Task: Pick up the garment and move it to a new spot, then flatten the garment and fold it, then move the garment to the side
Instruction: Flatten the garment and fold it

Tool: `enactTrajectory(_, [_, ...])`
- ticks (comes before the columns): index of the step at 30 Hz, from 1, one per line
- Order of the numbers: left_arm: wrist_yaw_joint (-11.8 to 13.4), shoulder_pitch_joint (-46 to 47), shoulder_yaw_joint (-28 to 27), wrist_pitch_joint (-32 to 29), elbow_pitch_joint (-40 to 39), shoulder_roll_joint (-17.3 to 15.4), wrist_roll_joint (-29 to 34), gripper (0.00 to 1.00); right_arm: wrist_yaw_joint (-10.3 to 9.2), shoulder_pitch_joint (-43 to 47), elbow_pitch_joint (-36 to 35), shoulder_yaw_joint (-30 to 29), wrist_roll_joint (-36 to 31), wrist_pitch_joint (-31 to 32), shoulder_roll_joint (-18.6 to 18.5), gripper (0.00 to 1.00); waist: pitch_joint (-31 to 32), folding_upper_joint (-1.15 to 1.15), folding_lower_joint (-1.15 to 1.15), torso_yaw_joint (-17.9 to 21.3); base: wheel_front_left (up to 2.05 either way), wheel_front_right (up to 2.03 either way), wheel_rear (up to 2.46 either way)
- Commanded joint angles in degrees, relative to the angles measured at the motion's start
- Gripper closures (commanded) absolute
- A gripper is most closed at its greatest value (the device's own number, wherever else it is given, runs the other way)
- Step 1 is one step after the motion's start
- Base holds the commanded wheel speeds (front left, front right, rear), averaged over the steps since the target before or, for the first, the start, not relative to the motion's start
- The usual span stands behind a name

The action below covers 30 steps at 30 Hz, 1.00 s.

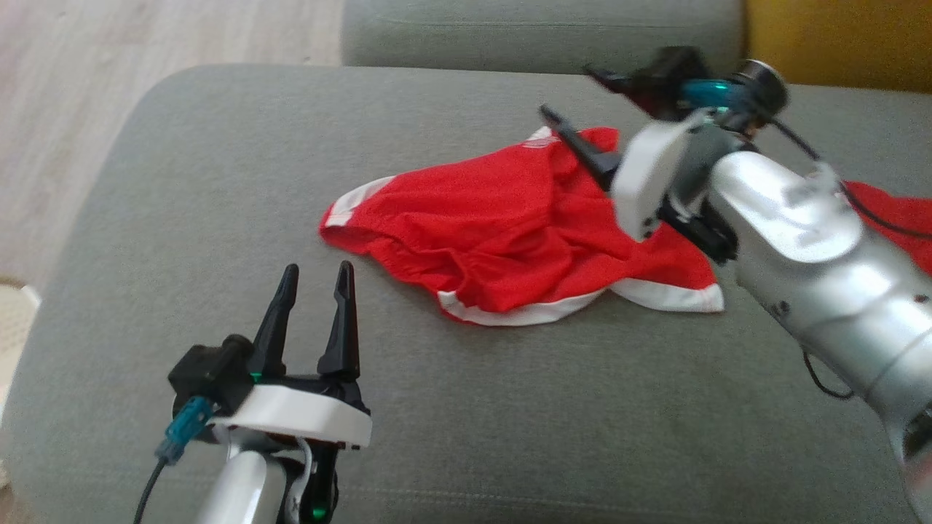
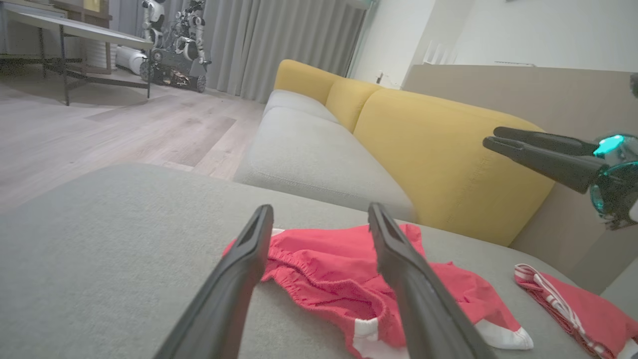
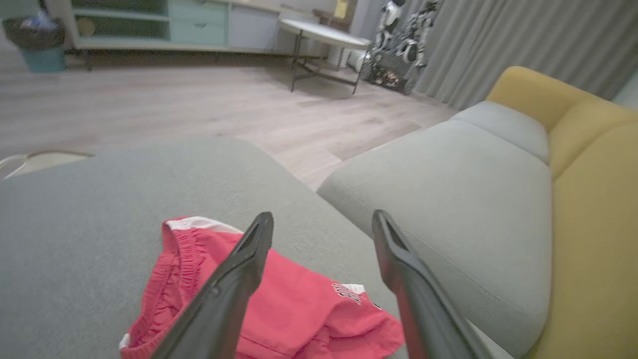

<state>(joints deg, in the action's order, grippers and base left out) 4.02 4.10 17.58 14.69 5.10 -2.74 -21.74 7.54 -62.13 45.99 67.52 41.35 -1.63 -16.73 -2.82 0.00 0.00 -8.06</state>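
The garment [image 1: 510, 233] is a pair of red shorts with white trim, lying crumpled on the grey sofa cushion [image 1: 218, 182]. My left gripper [image 1: 317, 268] rests open at the lower left, short of the garment's near edge, with nothing between its fingers. In the left wrist view the garment [image 2: 319, 269] lies just beyond the left gripper [image 2: 320, 209]. My right gripper [image 1: 566, 91] hangs open above the garment's far right part, holding nothing. In the right wrist view the garment [image 3: 299, 304] lies below and behind the right gripper [image 3: 323, 215]. The right gripper [image 2: 491, 137] also shows raised in the left wrist view.
A second red striped cloth [image 1: 895, 211] lies at the right, partly behind my right arm. Another grey seat cushion [image 1: 539, 29] adjoins at the back, with the yellow backrest [image 2: 448, 149] on the right. Wooden floor [image 1: 73, 109] lies beyond the cushion's left edge.
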Motion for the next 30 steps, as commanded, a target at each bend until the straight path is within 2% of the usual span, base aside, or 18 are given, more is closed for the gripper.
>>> enactTrajectory(1, [-0.2,2.2,-2.2,0.3,-2.4,-0.1,0.6,0.00,-0.05,2.3,-0.8,-2.4,-0.2,-2.5,-0.8,0.00,0.2,0.00,0.00,2.2,0.00,0.00,0.00])
enactTrajectory(6, [-0.5,2.2,-3.0,0.3,-2.6,-0.1,1.0,0.00,-0.05,10.6,0.0,-12.6,-2.7,-10.7,-2.2,0.00,-0.4,0.00,0.00,5.7,0.00,0.00,0.00])
enactTrajectory(11, [-1.2,2.0,-4.2,0.3,-2.3,-0.1,1.5,0.00,-0.05,20.9,-1.9,-27.6,-8.3,-13.2,-1.1,0.00,-0.9,0.00,0.00,9.1,0.00,0.00,0.00])
enactTrajectory(14, [-1.4,1.6,-5.2,0.3,-2.4,-0.1,0.9,0.00,-0.05,28.3,-7.9,-39.6,-14.2,-13.3,0.7,0.00,-1.2,0.00,0.00,10.8,0.00,0.00,0.00])
enactTrajectory(18, [-1.9,0.8,-5.8,0.3,-1.8,-0.1,1.2,0.00,-0.05,40.0,-17.7,-52.2,-23.0,-13.3,5.7,0.00,-1.4,0.00,0.00,12.3,0.00,0.00,0.00])
enactTrajectory(22, [-2.6,0.6,-5.9,0.3,-0.7,-0.1,2.0,0.00,-0.05,47.2,-25.2,-58.2,-29.5,-12.4,9.8,0.00,-1.9,0.00,0.00,13.3,0.00,0.00,0.00])
enactTrajectory(26, [-3.9,1.3,-5.4,0.3,1.7,-0.1,4.7,0.00,-0.05,50.2,-31.9,-60.5,-32.6,-9.5,11.7,0.00,-2.9,0.00,0.00,14.2,0.00,0.00,0.00])
enactTrajectory(30, [-6.0,3.2,-3.7,0.3,8.0,-1.3,8.9,0.00,-0.05,51.8,-36.3,-61.5,-33.7,-7.5,12.8,0.00,-3.6,0.00,0.00,15.0,0.00,0.00,0.00])
